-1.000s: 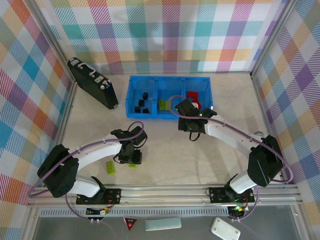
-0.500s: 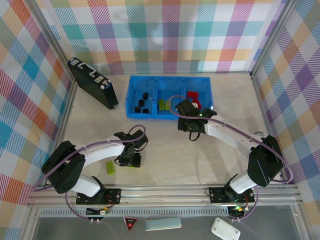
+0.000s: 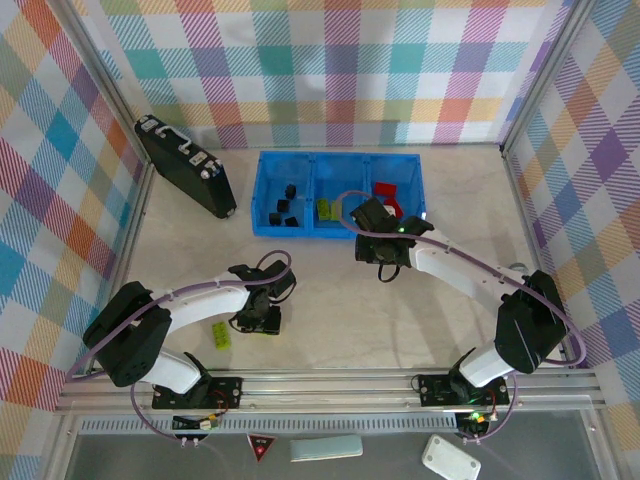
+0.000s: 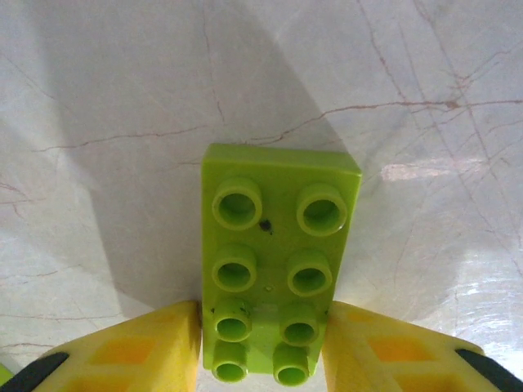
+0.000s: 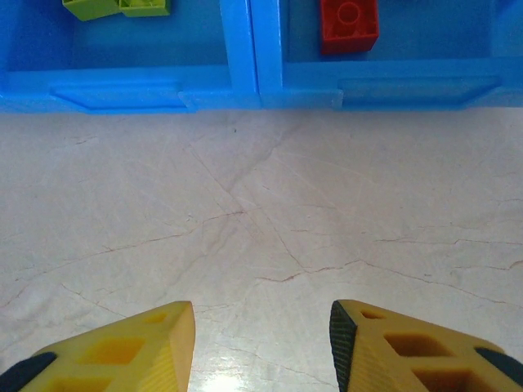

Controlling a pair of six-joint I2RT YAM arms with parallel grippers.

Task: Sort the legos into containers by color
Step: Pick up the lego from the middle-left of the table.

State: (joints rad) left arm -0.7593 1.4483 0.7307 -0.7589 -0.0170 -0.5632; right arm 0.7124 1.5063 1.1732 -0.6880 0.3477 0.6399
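The left gripper (image 4: 263, 347) is sitting low on the surface (image 3: 330, 320) with a lime-green brick (image 4: 274, 269) between its jaws. The yellow fingers (image 4: 155, 347) are pressing flush against the brick's two long sides at its near end. The brick is lying flat, studs up, with its long axis running straight out ahead of the wrist, so most of its length is sticking out past the fingertips. The grip is looking square across the narrow width, which should be suiting a straight lift. From there the blue tray (image 3: 300, 231) is lying farther back and to the right, and its middle compartment (image 3: 340, 190), where other green bricks (image 3: 327, 209) are already resting, is looking like the proper target. The right gripper (image 5: 261, 327) is hovering just in front of the tray's near wall, jaws apart and carrying nothing, nearer the tray but well apart from this brick. A second lime-green brick (image 3: 221, 337) is waiting on the surface just to the left of the left gripper.
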